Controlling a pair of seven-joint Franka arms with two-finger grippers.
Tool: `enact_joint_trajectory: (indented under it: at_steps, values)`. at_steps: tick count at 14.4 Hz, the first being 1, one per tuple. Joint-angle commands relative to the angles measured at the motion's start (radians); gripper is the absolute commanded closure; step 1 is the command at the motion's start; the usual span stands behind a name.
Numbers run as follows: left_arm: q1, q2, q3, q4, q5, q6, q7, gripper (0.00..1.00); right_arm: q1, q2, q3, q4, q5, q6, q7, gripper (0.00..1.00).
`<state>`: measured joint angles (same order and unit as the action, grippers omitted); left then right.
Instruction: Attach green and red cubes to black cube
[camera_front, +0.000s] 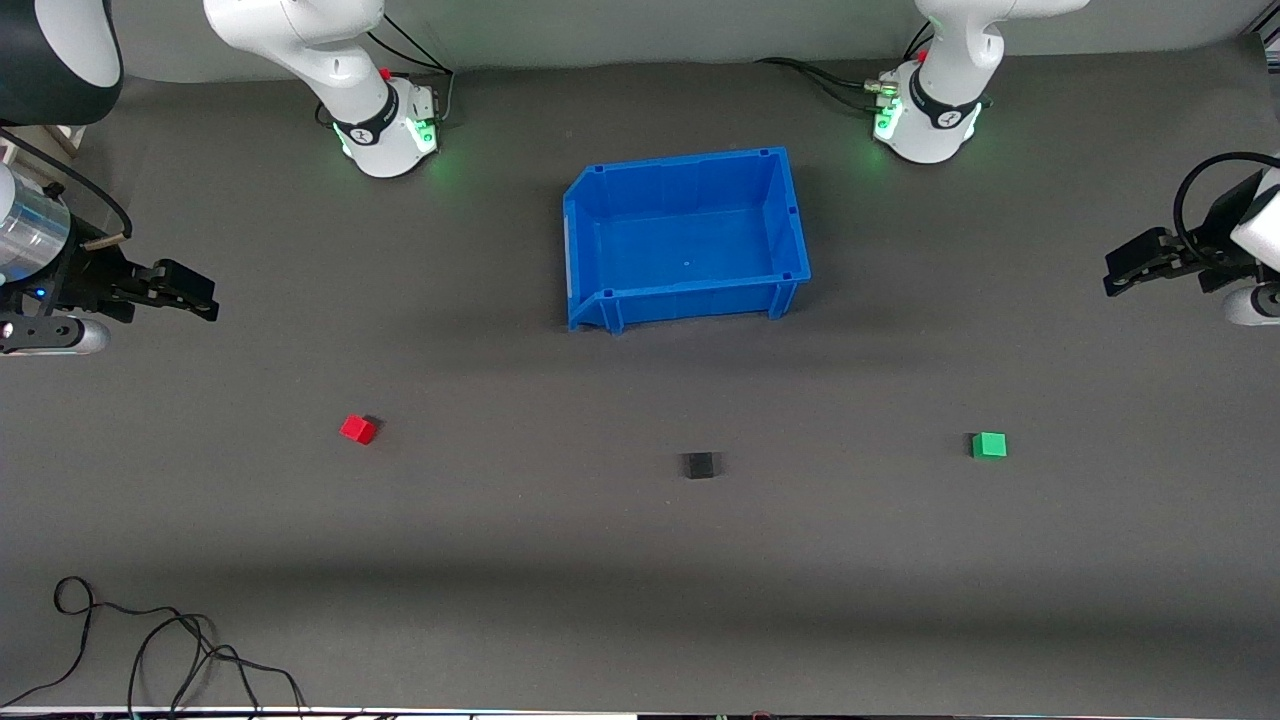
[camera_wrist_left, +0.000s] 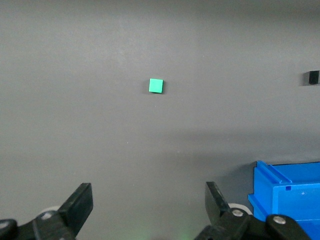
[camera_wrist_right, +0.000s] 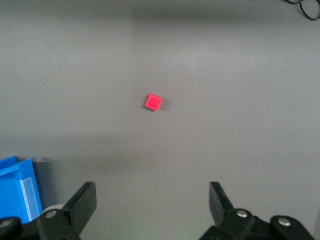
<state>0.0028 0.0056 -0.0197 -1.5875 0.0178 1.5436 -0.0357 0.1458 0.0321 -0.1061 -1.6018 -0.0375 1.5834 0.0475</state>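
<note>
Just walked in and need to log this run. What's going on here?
Nothing is being handled yet. Three cubes sit apart on the grey mat: the red cube toward the right arm's end, the black cube in the middle, the green cube toward the left arm's end. The blue bin, farther from the front camera, holds nothing. The left gripper and right gripper hang open and empty at the table's ends, each wrist camera looking at its own cube.

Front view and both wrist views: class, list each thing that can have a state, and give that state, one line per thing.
Blue bin: upright, empty.
Red cube: loose on mat.
Black cube: alone, nothing attached.
Green cube: loose on mat.
Left gripper: open, empty.
Right gripper: open, empty.
</note>
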Motion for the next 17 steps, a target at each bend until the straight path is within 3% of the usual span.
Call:
enact_joint_trajectory:
  at_steps: [1, 11, 17]
  values:
    - [-0.006, -0.015, -0.003, 0.0, 0.016, -0.016, 0.014, 0.0, -0.005, 0.006, 0.003, 0.023, 0.019, -0.019, 0.006, 0.0]
    - [-0.007, -0.01, -0.006, -0.003, 0.002, -0.014, -0.015, 0.0, 0.0, 0.026, 0.012, 0.033, 0.019, -0.017, 0.02, 0.0]
    - [-0.004, -0.01, -0.006, -0.011, -0.002, -0.019, -0.29, 0.0, -0.009, 0.026, -0.001, 0.042, 0.016, -0.029, -0.001, 0.0]
